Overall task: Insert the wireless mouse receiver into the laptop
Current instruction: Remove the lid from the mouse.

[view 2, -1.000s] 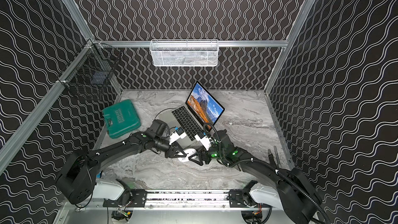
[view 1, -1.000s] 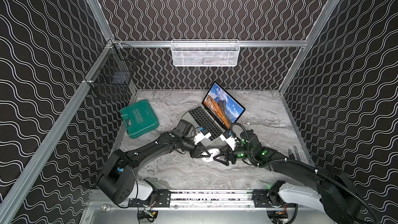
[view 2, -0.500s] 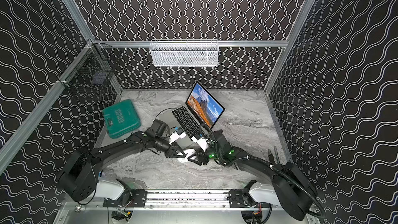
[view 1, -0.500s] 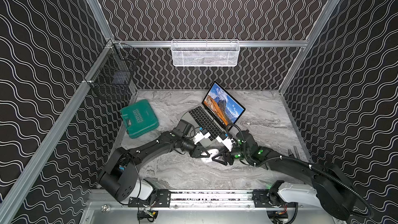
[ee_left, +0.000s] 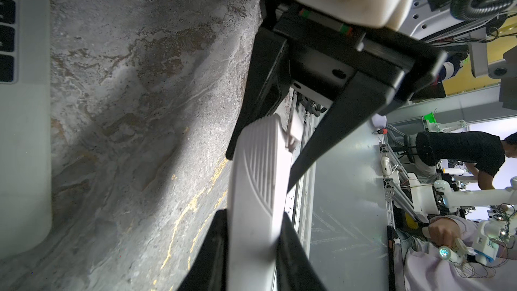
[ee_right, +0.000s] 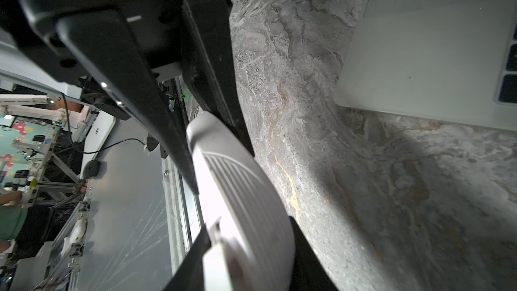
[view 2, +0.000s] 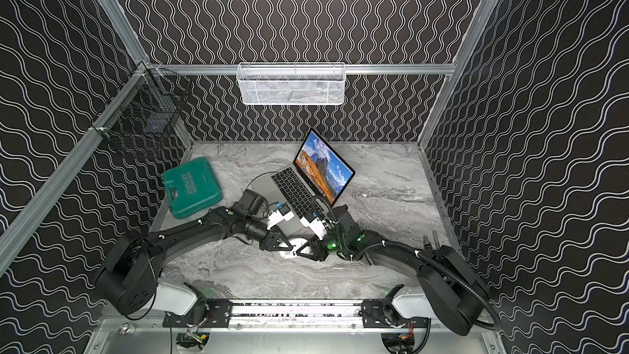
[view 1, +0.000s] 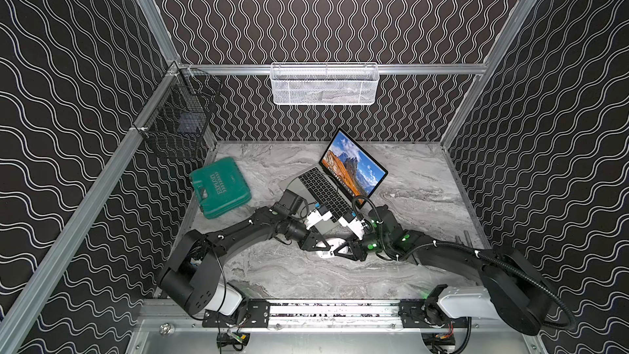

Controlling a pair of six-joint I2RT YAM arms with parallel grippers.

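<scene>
The white wireless mouse point(view 1: 332, 246) point(view 2: 293, 245) is held on edge just above the marble table, in front of the open silver laptop point(view 1: 325, 188) point(view 2: 295, 188). My left gripper point(ee_left: 253, 219) point(view 1: 321, 247) is shut on one end of it. My right gripper point(ee_right: 250, 230) point(view 1: 341, 250) faces it from the other side, its fingers pressed to both faces of the mouse's point(ee_right: 240, 188) other end. A small white flap point(ee_left: 294, 131) stands out from the mouse point(ee_left: 257, 188) beside one right finger. I cannot make out the receiver.
A green plastic case point(view 1: 219, 187) lies left of the laptop. A white mesh basket point(view 1: 323, 85) hangs on the back wall and a black wire basket point(view 1: 177, 120) on the left wall. The laptop's corner point(ee_right: 419, 37) lies close to both wrists.
My right gripper has moved left onto the mouse's free end and its jaws have narrowed around it. The left gripper has kept its grip and place.
</scene>
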